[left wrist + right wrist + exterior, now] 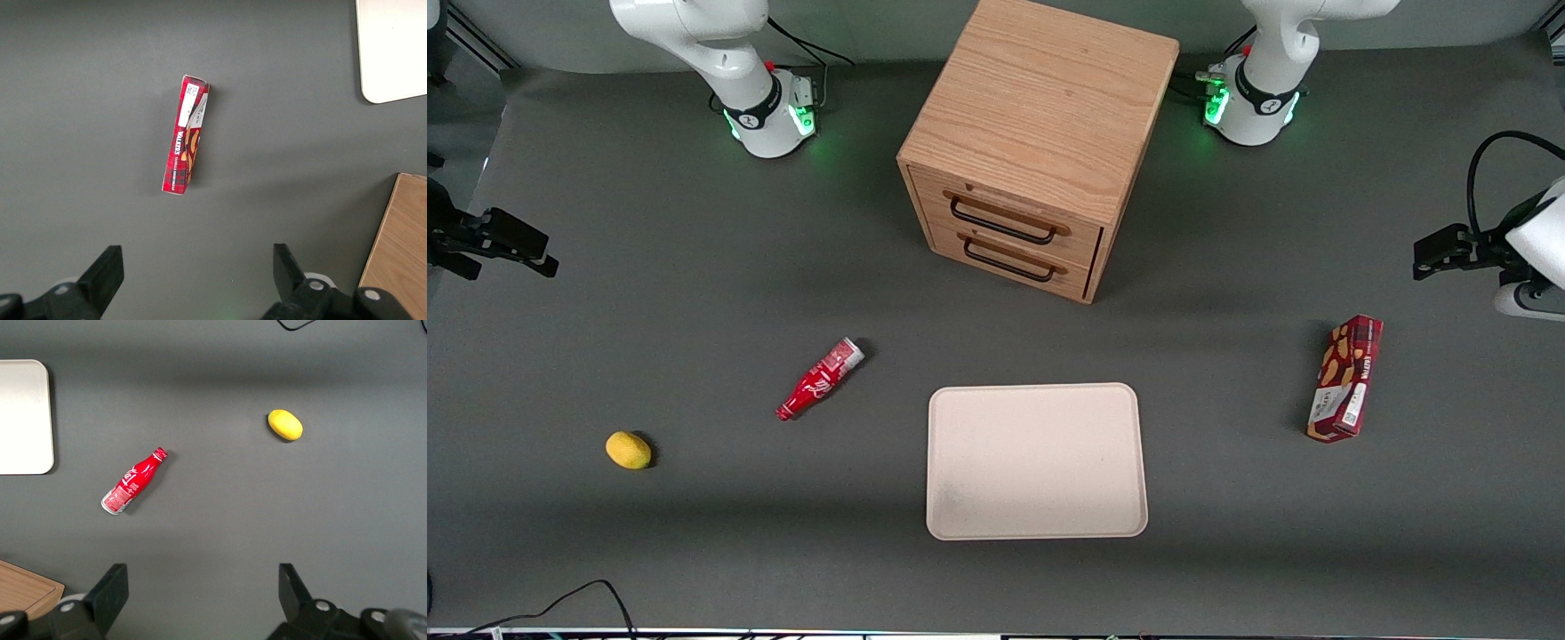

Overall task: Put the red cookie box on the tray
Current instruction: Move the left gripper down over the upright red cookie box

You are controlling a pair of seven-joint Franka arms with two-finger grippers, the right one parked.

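The red cookie box (pixel 1345 379) lies flat on the grey table toward the working arm's end, well apart from the tray; it also shows in the left wrist view (pixel 185 137) with its white label end pointing away from the fingers. The beige tray (pixel 1036 460) lies near the table's middle, nearer to the front camera than the cabinet, with nothing on it; one corner shows in the left wrist view (pixel 393 47). My left gripper (pixel 1427 258) hangs above the table, farther from the front camera than the box. It is open and empty (pixel 197 252).
A wooden two-drawer cabinet (pixel 1036 133) stands farther from the front camera than the tray; its edge shows in the left wrist view (pixel 400 247). A small red bottle (pixel 819 379) and a yellow lemon (pixel 629 450) lie toward the parked arm's end.
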